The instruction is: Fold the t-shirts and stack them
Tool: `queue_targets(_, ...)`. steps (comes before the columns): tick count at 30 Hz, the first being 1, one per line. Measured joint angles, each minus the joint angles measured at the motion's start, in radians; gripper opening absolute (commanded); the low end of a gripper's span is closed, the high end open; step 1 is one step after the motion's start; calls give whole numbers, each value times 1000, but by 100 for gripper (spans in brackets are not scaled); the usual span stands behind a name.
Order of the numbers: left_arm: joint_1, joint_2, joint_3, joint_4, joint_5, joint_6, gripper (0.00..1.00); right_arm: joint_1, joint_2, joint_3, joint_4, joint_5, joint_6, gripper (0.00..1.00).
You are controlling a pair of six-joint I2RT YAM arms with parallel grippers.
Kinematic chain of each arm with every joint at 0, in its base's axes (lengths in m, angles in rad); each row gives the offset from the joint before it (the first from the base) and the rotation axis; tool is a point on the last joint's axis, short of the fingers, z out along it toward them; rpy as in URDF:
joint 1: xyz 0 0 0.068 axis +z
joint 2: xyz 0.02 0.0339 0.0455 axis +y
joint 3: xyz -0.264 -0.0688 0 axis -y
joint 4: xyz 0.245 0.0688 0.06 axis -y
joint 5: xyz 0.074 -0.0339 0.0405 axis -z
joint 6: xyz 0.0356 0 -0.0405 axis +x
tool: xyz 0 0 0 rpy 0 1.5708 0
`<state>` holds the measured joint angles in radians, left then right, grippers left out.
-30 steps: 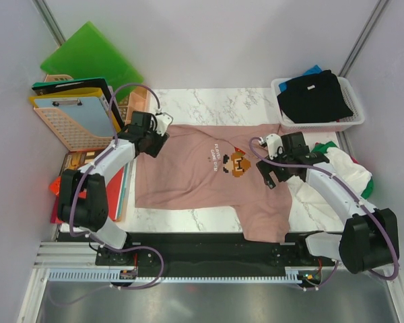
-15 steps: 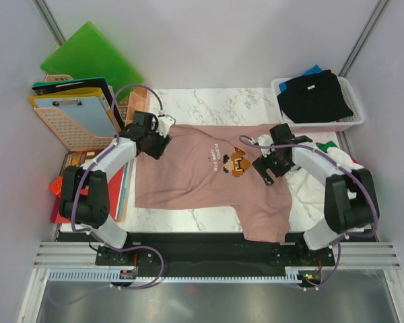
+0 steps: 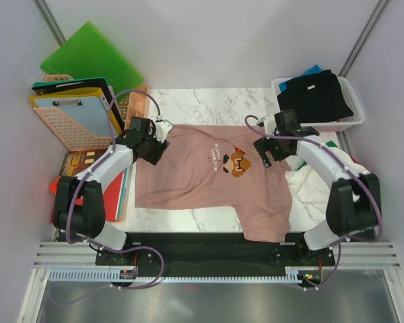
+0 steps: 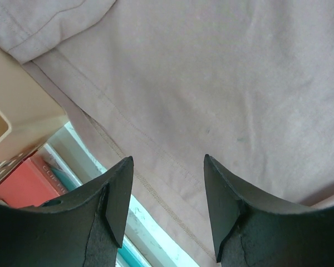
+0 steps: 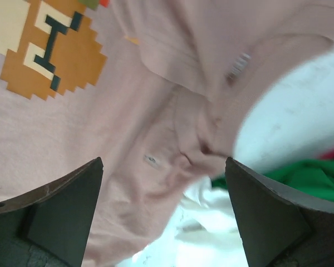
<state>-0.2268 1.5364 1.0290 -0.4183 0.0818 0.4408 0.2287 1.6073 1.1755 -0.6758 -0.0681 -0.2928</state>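
Observation:
A dusty pink t-shirt (image 3: 195, 176) with a pixel-character print (image 3: 238, 163) lies spread on the marble table (image 3: 209, 101). My left gripper (image 3: 153, 149) hovers over its left edge. In the left wrist view the jaws (image 4: 168, 167) stand open above the pink hem (image 4: 172, 183), with nothing gripped. My right gripper (image 3: 265, 156) is over the shirt's right side beside the print. Its jaws (image 5: 164, 167) are wide open above rumpled pink cloth (image 5: 156, 128), next to a white t-shirt (image 5: 222, 233) and a green one (image 5: 312, 178).
A white basket (image 3: 323, 125) at the back right holds black (image 3: 313, 97) and blue t-shirts. White and green shirts (image 3: 340, 168) are heaped at the right. At the left are an orange basket with clipboards (image 3: 74, 124), a green folder (image 3: 87, 60) and red folders (image 3: 60, 198).
My right gripper has moved toward the far side, still beside the print. The left gripper has barely shifted. Both stay open.

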Motion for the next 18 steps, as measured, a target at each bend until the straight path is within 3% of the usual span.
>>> queue_targets(3, 0, -44, -17, 10, -24, 2, 61, -26, -168, -48, 3, 113, 44, 98)
queue_targets(9, 0, -182, -99, 125, -167, -10, 67, -85, -451, -169, 101, 532, 70, 98)
queue_targets(12, 9, -226, -101, 151, -209, -19, 68, -145, -431, -178, 65, 582, 105, 98)
queue_targets(18, 62, -311, -127, 174, -225, -16, 69, -358, -395, -195, -12, 473, 118, 98)
